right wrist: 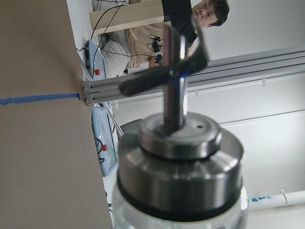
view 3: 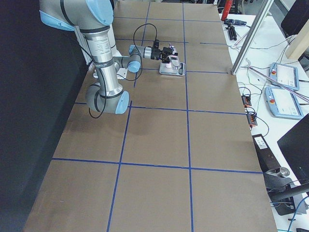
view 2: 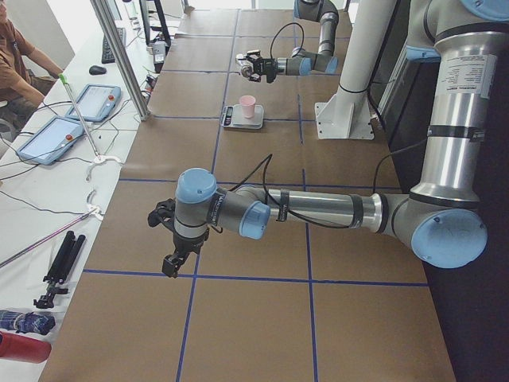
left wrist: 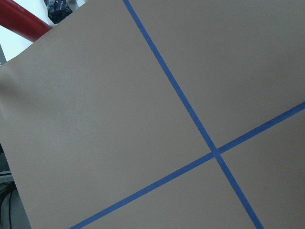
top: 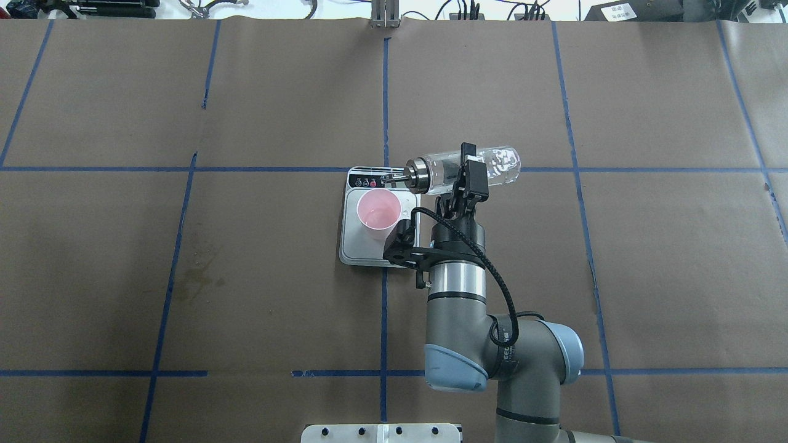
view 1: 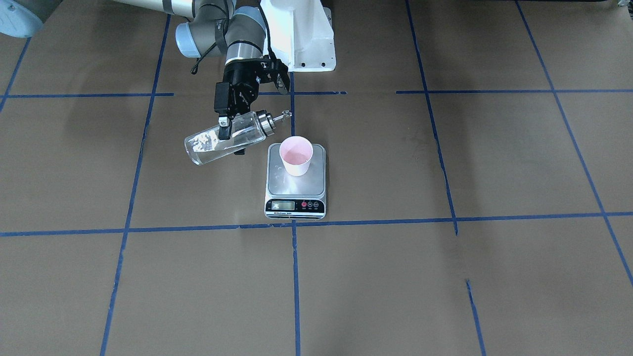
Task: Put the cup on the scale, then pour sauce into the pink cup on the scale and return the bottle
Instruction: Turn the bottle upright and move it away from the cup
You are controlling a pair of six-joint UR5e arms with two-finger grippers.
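Note:
The pink cup stands upright on the steel platform of the scale, near the table's middle. My right gripper is shut on the clear glass bottle and holds it tipped almost flat above the table. The metal spout points toward the cup and sits well higher than its rim. I see no stream of sauce. From overhead, the bottle hangs right of the cup with the spout over the scale's display strip. My left gripper hovers far off over bare table; I cannot tell whether it is open or closed.
Brown paper with blue tape lines covers the table. The white robot base stands behind the scale. Tablets, cables and an operator are along the far table edge. A red object lies by the table's left end.

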